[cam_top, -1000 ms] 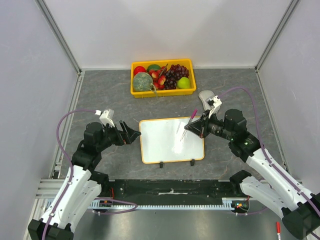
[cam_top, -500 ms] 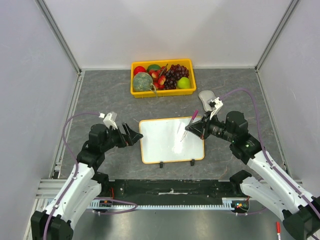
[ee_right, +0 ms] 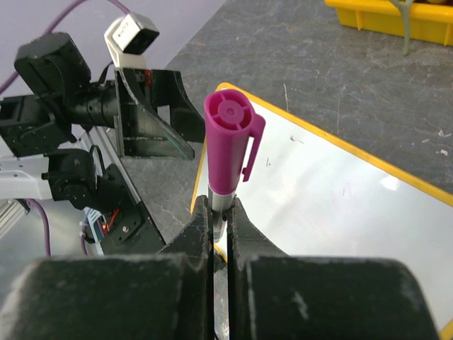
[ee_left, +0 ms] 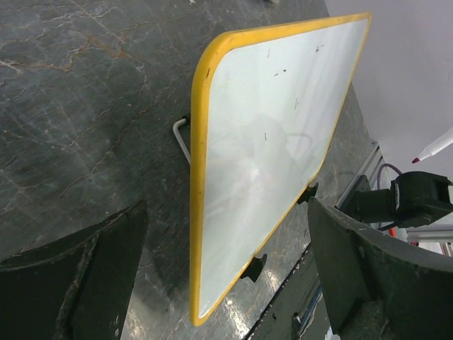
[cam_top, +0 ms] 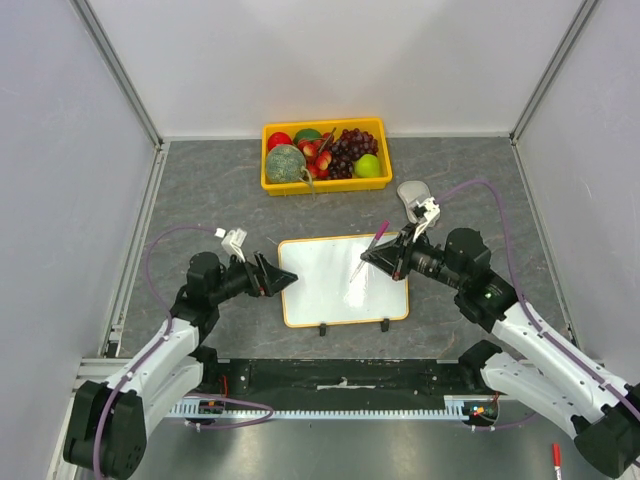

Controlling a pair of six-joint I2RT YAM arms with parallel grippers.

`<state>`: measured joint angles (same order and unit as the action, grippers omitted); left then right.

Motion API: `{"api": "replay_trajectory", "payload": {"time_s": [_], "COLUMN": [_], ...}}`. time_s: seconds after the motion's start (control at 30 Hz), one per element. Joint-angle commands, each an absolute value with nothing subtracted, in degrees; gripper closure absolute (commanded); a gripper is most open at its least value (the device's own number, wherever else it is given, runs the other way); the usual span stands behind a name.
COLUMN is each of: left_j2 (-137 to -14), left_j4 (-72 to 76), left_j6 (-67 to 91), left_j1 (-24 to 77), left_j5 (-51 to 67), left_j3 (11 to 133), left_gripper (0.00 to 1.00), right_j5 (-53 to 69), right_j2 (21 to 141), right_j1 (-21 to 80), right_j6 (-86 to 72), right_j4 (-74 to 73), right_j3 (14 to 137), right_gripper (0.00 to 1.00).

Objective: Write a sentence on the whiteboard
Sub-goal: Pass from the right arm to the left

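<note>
The whiteboard (cam_top: 330, 290) stands at a slant mid-table, with a yellow-orange rim. Its face is blank apart from a few small specks, and no sentence shows on it. My right gripper (cam_top: 388, 257) is shut on a marker (cam_top: 370, 250) whose magenta cap sits on the rear end. The marker slants down-left, its tip over the board's upper middle; I cannot tell if it touches. In the right wrist view the fingers (ee_right: 200, 227) pinch the marker's (ee_right: 228, 142) grey barrel. My left gripper (cam_top: 281, 279) is open at the board's left edge, and the board's (ee_left: 269, 142) edge is not between its jaws.
A yellow fruit tray (cam_top: 375, 183) with a melon, grapes and other fruit stands at the back. A grey object (cam_top: 411, 191) lies right of the board's far corner. Two black clips (cam_top: 323, 327) stick out at the board's near edge. A red pen (cam_top: 556, 458) lies at bottom right.
My left gripper has moved right, from beside the board to its left edge. My right gripper with the marker has shifted a little left over the board.
</note>
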<state>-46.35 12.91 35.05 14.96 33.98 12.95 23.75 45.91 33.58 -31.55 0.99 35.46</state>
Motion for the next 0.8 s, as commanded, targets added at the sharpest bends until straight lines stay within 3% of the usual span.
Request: {"api": "replay_trajectory", "payload": {"time_s": [0.0,0.47,0.77], "left_j2": [-47.98,-53.79,-33.42], "left_j4": [24.51,28.23,0.46], "left_j6": [35.42,32.70,31.11], "left_j1": [14.68,14.59,14.59], "left_j5": [38.84,40.17,16.37], "left_j3": [11.08,10.10,16.95], "left_gripper": [0.02,0.04,0.00], "right_j5": [18.03,10.55,9.32], "right_j2": [46.76,51.94,53.00], "right_j1": [36.03,44.29,45.62], "right_j6": [-32.78,-34.45,-34.10], "right_j4": [7.55,16.43,14.77], "right_j3": [34.89,33.57,35.86], "right_gripper": [1.00,1.00,1.00]}}
